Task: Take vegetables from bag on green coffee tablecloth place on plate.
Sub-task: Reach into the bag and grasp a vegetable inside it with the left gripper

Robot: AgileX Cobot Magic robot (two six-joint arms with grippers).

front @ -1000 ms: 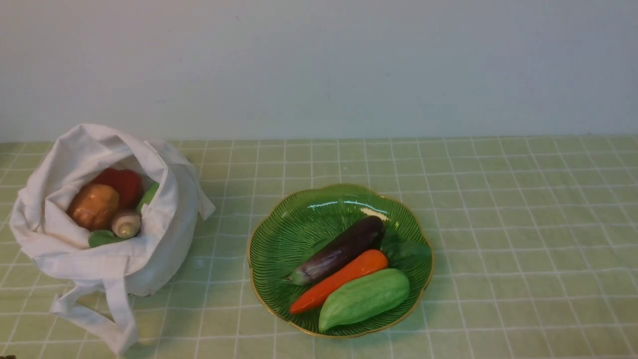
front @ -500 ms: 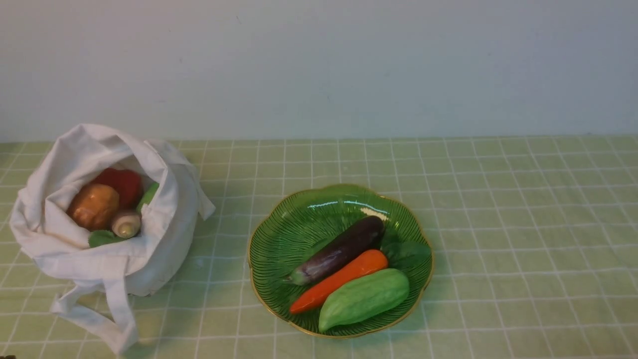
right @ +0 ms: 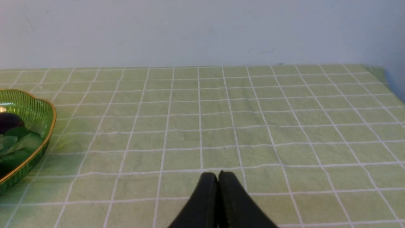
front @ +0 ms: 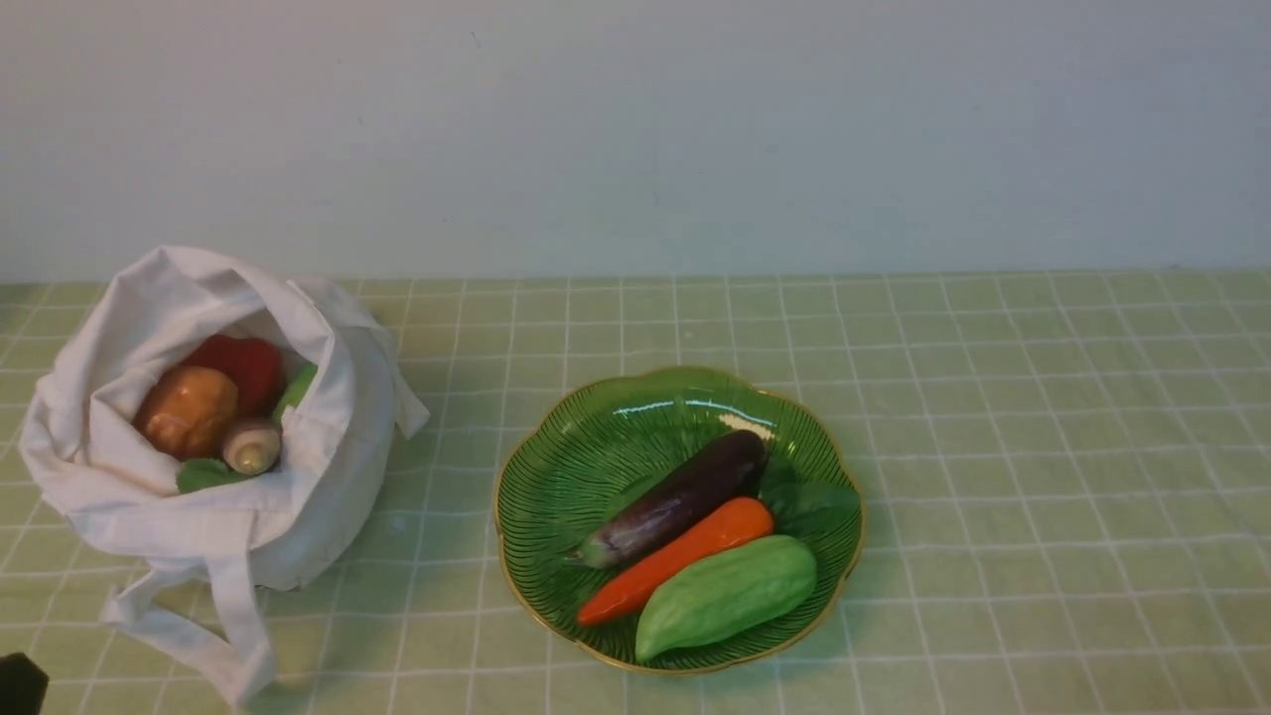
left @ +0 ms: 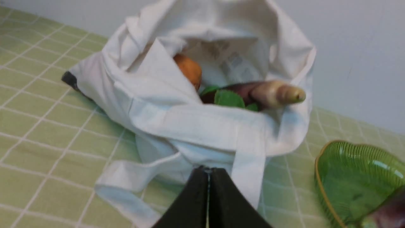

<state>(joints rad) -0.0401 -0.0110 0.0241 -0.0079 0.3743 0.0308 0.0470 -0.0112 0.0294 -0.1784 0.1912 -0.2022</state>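
I see the slim dark purple eggplant (left: 242,90) lying in the mouth of the bag (front: 328,477), with its beige-grey stem end poking up at the rim. A green leaf (left: 229,98) rests against it, and an orange-brown vegetable (front: 187,409) and a red one (front: 243,362) sit behind. The bag stands on the green coffee tablecloth (front: 993,447) at the left of the table. Across a gap to its right is the plate (front: 586,467), carrying a green-stemmed eggplant (front: 675,501), a carrot (front: 675,561) and a pale green gourd (front: 725,596). My left hand (left: 208,173) hangs near the bag's strap, clenched on nothing. My right hand (right: 218,176) is clenched too and empty, over bare cloth with the plate's edge in its view
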